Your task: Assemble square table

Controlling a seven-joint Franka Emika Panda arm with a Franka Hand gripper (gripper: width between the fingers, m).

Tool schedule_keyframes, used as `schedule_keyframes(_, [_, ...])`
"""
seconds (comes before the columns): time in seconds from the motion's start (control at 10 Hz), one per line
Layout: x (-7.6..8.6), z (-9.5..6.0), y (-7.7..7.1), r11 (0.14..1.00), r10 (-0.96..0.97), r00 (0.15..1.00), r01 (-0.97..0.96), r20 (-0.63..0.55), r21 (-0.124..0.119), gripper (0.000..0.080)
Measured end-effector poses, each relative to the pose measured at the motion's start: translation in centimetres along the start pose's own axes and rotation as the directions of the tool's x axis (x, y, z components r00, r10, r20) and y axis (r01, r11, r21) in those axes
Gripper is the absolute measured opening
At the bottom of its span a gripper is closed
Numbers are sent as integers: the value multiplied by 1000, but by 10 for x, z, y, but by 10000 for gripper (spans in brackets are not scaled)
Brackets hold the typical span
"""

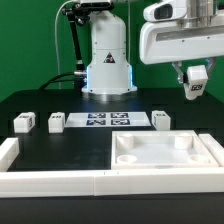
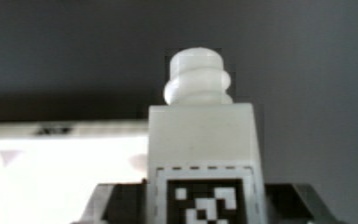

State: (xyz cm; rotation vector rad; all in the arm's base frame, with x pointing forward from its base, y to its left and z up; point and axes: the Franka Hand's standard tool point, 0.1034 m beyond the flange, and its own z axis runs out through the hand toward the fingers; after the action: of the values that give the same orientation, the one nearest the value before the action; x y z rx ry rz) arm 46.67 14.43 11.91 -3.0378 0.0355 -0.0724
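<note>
White rounded arm (image 1: 108,50), black cable (image 1: 73,45), possibly a triangular warning sticker (image 1: 108,69).

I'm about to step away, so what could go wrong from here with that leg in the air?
The hand grips the leg only at its tagged end, so it could tilt or slip. It hangs high above the tabletop, so a drop might bounce it away.

The marker board (image 1: 108,121) is laid before the robot base (image 1: 107,62). An outer leg (image 1: 22,123) and an inner leg (image 1: 55,122) are set to the exterior view's left of it, and a third leg (image 1: 161,120) just beside its right end. The square tabletop (image 1: 165,152) is placed nearer, behind the front rail (image 1: 60,183). A fourth leg (image 2: 206,125) is held in the gripper (image 1: 193,90) (above the tabletop's far side)
</note>
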Motion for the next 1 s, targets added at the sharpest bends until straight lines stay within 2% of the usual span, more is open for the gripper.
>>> schedule_keyframes(0.2, [5, 1, -2, 1000, -13, 987, 16, -157, 16, 285])
schedule_keyframes(0.4, [12, 5, 1, 999, -31, 969, 37, -245, 21, 285])
schedule_keyframes(0.7, [44, 2, 1, 997, -69, 961, 76, -269, 16, 285])
schedule_keyframes(1.0, [43, 3, 1, 997, -63, 961, 70, -268, 18, 285])
